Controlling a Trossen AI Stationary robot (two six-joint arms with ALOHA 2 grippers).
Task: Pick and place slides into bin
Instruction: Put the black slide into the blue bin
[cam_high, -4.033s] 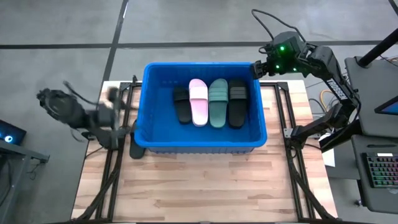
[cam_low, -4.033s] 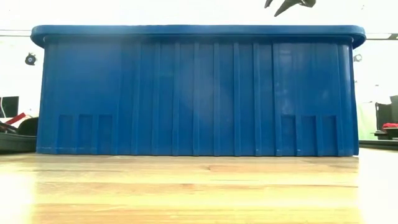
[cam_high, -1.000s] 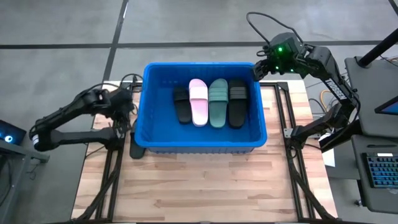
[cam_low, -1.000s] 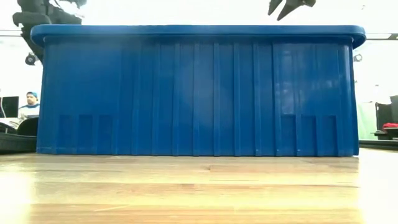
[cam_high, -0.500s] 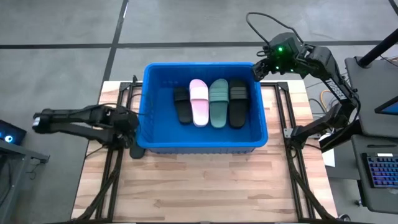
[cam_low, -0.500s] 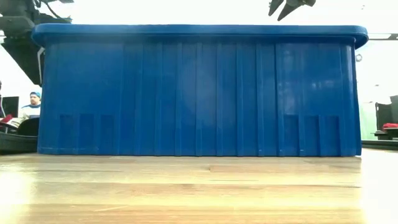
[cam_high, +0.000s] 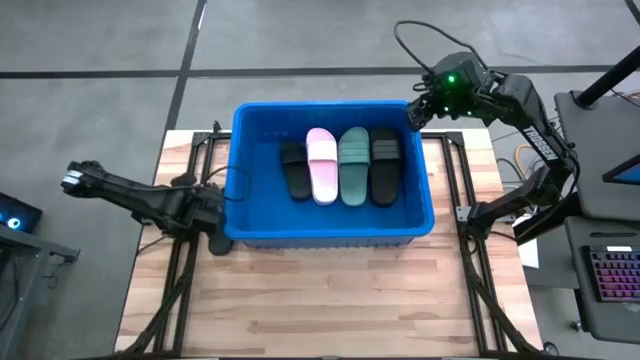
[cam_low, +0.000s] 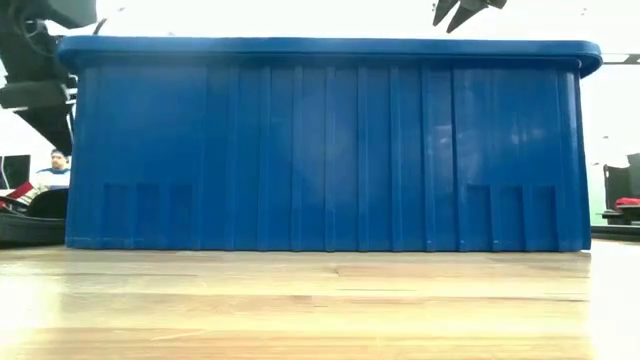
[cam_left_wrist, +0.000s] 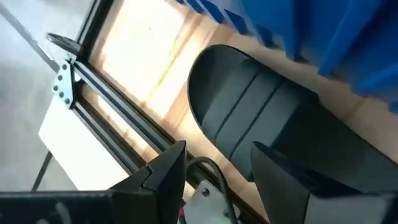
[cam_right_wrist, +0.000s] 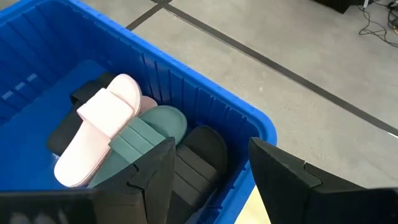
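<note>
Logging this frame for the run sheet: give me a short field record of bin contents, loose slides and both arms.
bin: blue tub, mid-table
in bin: black slide, pink slide, green slide, dark slide, side by side
outside bin: dark slide on table by the bin's left wall
left gripper: over that slide, jaws part open, not yet astride it
right gripper: above the bin's far right corner, jaws open, empty

The high view looks straight down on the whole table, both arms and the blue bin. The low view sits at tabletop height, facing level and close against the bin's long wall, which nearly fills it. The left wrist view looks down close beside the bin's outer wall; the right wrist view looks from above its corner into the same bin.
</note>
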